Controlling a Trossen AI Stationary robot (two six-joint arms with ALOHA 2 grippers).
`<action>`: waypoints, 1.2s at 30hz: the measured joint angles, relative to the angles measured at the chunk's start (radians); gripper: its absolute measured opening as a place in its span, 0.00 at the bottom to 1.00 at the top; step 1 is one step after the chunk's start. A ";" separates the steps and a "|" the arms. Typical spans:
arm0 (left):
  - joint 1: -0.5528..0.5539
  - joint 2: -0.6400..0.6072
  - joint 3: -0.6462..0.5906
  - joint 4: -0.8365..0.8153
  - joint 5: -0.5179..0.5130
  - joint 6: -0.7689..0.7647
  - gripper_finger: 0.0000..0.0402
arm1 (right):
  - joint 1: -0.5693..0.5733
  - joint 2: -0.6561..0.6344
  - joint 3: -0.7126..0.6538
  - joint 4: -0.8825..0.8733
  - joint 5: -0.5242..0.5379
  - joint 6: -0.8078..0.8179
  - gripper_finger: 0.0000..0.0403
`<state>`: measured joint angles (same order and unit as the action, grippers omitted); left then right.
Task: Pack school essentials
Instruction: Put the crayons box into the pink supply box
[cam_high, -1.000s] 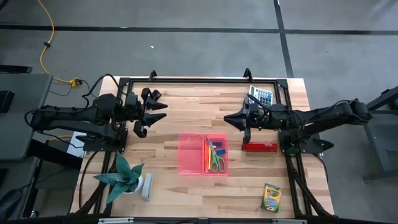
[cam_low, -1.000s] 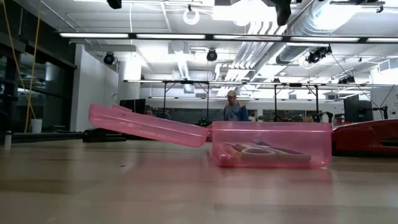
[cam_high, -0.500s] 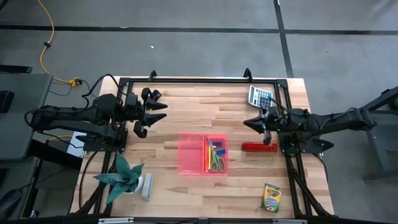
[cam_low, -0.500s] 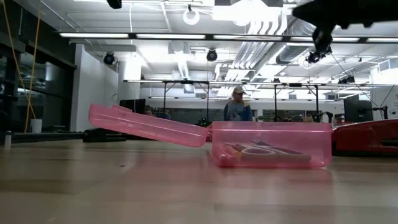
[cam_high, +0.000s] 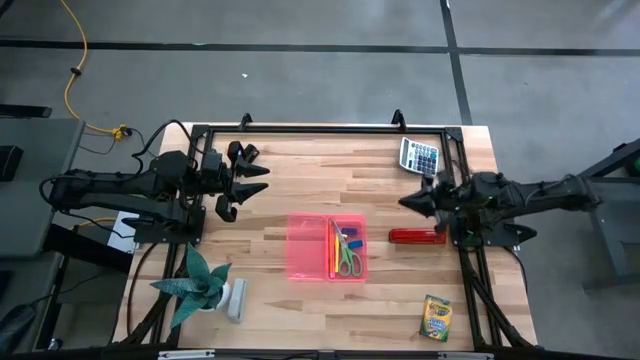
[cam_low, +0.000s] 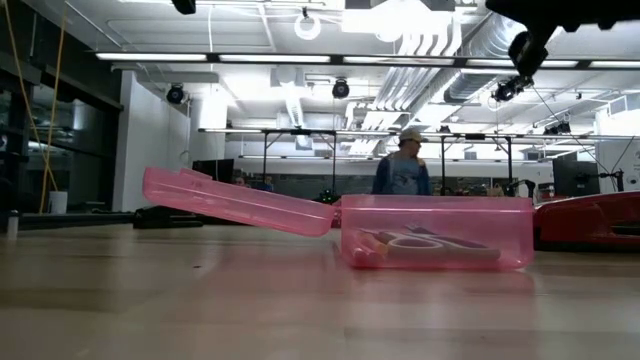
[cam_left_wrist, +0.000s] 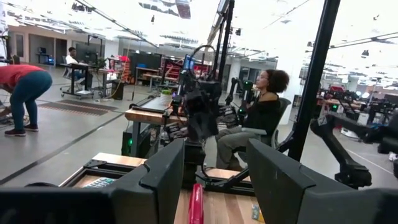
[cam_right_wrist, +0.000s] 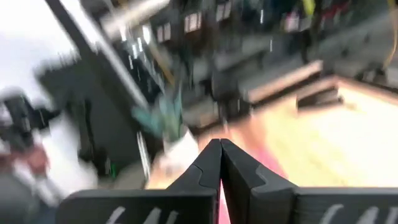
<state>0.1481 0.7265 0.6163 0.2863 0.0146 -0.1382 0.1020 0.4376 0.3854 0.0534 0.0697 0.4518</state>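
An open pink pencil case (cam_high: 327, 248) lies at the table's middle, its lid (cam_low: 235, 203) flat to the left. Its tray (cam_low: 435, 232) holds orange and red pencils (cam_high: 333, 247), green-handled scissors (cam_high: 348, 260) and small blue pieces (cam_high: 350, 238). A yellow-green crayon box (cam_high: 435, 318) lies near the front right corner. My left gripper (cam_high: 262, 180) hangs open above the table's far left part, well clear of the case; its fingers frame the left wrist view (cam_left_wrist: 214, 180). My right gripper (cam_high: 403, 203) is shut on nothing, above the table to the right of the case and above the red stapler (cam_high: 417, 236).
A calculator (cam_high: 420, 155) lies at the far right corner. A green leafy plant (cam_high: 200, 285) stands at the near left beside a small grey piece (cam_high: 238, 300). A black frame (cam_high: 325, 130) borders the table. People are in the room beyond.
My right gripper has drawn back from the table's middle toward the right edge, sinking a little and rolling about its own line. The left arm and the things on the table have kept still.
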 joint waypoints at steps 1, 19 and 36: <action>0.000 0.000 0.000 0.000 0.000 0.000 0.41 | 0.016 0.040 0.041 -0.063 -0.008 -0.003 0.00; 0.000 0.000 0.000 0.000 0.000 0.003 0.41 | 0.686 0.527 0.203 -0.564 -0.197 0.823 0.00; 0.000 0.000 0.000 -0.001 0.000 0.003 0.41 | 0.838 0.834 0.203 -0.494 -0.258 0.872 0.41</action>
<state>0.1482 0.7265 0.6167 0.2855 0.0143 -0.1356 0.9400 1.2717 0.5880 -0.4408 -0.1886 1.3235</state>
